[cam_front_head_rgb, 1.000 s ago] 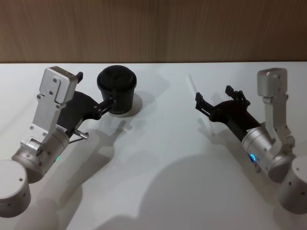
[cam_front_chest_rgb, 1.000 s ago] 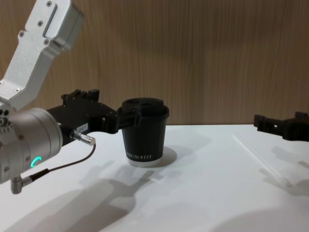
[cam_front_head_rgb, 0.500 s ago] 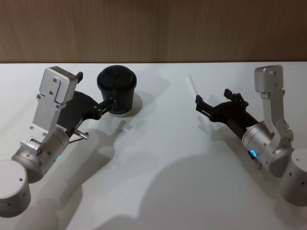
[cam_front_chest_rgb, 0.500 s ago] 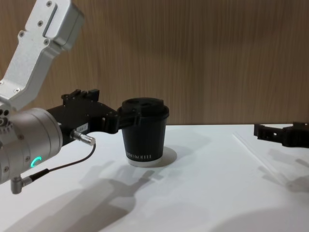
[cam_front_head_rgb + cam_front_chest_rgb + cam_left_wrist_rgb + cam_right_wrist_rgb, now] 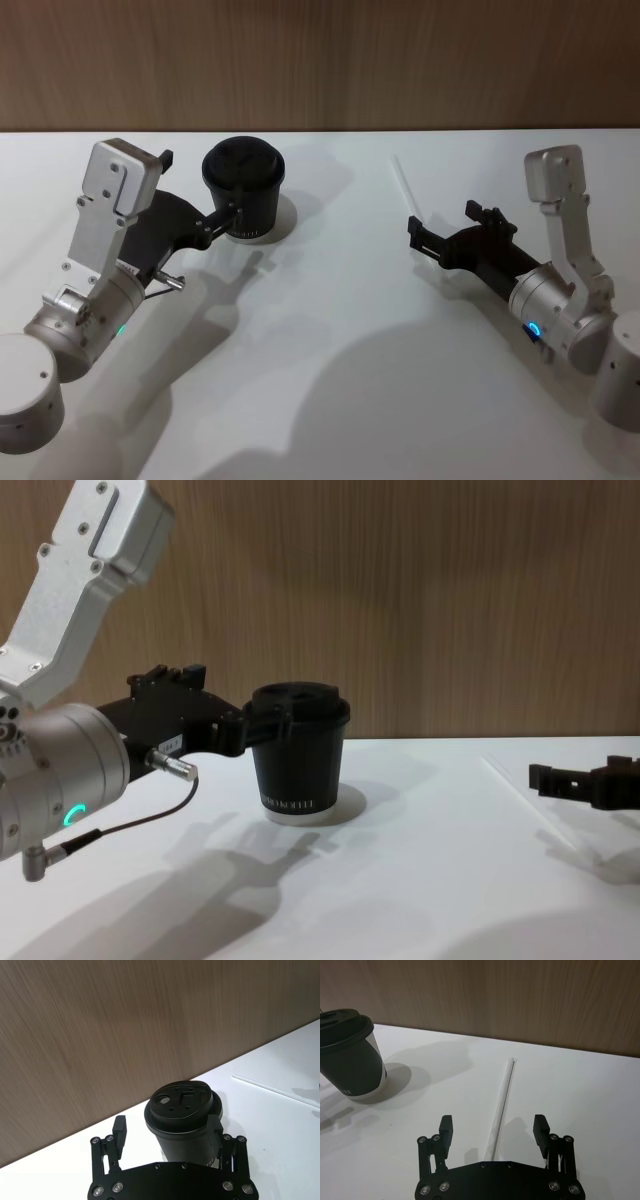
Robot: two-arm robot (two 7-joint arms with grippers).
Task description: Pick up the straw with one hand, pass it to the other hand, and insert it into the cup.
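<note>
Hovering low over the table, your right gripper, matte black with two blocky fingers on a silver cylindrical wrist, is spread wide and holds nothing. The thin, straight white plastic straw lies flat on the table and runs lengthwise between those fingers, touching neither; its near end passes under the gripper's body. Your left gripper, of the same build, is parted around the small black paper cup just below its domed black plastic lid. One finger sits against the cup wall and the other stands clear of it. The cup stands upright, well apart from the straw, on the smooth white table before a wood-grain wall.
</note>
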